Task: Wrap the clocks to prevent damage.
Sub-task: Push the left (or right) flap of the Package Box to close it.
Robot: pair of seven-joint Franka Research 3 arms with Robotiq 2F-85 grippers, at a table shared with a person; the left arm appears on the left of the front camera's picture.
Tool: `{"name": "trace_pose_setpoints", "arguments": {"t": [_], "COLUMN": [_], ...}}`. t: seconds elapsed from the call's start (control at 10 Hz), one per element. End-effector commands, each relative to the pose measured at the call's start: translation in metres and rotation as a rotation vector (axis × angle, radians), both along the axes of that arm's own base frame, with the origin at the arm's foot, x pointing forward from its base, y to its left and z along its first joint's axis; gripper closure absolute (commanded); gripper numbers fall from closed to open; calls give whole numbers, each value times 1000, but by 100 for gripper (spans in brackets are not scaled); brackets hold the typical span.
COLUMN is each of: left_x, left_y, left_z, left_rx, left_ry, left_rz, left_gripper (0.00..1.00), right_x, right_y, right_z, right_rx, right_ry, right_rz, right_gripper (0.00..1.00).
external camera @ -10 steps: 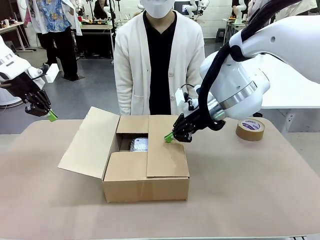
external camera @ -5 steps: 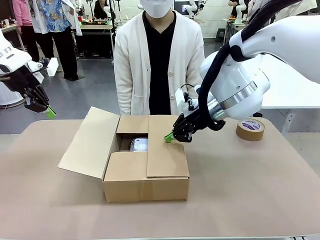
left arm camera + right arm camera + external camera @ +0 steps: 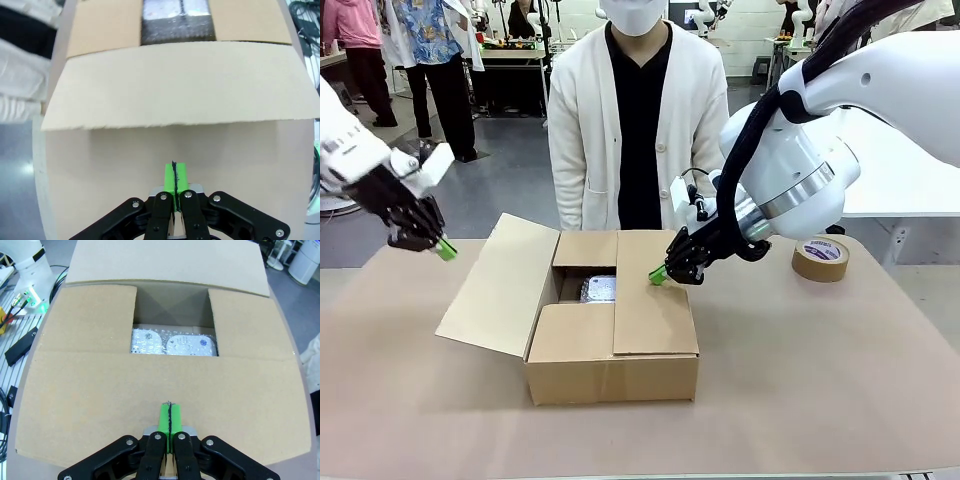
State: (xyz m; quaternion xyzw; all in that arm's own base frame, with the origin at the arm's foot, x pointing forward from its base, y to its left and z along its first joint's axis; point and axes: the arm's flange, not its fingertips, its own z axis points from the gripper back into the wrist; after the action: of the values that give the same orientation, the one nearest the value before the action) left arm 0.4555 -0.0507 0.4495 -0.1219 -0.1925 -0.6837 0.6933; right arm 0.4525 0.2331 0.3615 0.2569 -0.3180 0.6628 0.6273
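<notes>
The clocks (image 3: 599, 289) lie as a silvery bubble-wrap bundle inside the brown carton (image 3: 610, 340), seen through the gap between its flaps, also in the right wrist view as the clocks (image 3: 174, 344) and the left wrist view as the clocks (image 3: 176, 22). My right gripper (image 3: 658, 275) is shut with nothing in it, its green tips resting at the folded right flap (image 3: 165, 385). My left gripper (image 3: 446, 249) is shut and empty, hovering just left of the carton's open left flap (image 3: 498, 287).
A brown tape roll (image 3: 820, 258) lies at the table's right rear. A person in a white cardigan (image 3: 638, 120) stands right behind the carton. The tan table (image 3: 800, 380) has free room in front and to both sides.
My left gripper has swung down and to the right, toward the carton's open left flap. The right gripper, carton and person have stayed put.
</notes>
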Motion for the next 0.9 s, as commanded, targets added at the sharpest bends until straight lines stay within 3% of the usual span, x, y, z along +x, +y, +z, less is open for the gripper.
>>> {"name": "trace_pose_setpoints", "arguments": {"t": [0.0,0.2,0.5,0.8], "left_x": [-4,0,6,5], "left_y": [2,2,-2,-4], "left_z": [-38,-60,-86,-84], "left_rx": [-118,-170,-308,-426], "left_ry": [-20,5,87,155], "left_rz": [-125,-184,-22,58], "left_gripper": [99,99,99,99], "right_x": [-1,-1,-1,-1], "right_y": [0,0,0,0], "right_z": [-6,-6,-6,-6], "right_rx": [3,3,3,3], "right_ry": [10,10,10,10], "right_rz": [-9,-9,-9,-9], "right_gripper": [99,99,99,99]}}
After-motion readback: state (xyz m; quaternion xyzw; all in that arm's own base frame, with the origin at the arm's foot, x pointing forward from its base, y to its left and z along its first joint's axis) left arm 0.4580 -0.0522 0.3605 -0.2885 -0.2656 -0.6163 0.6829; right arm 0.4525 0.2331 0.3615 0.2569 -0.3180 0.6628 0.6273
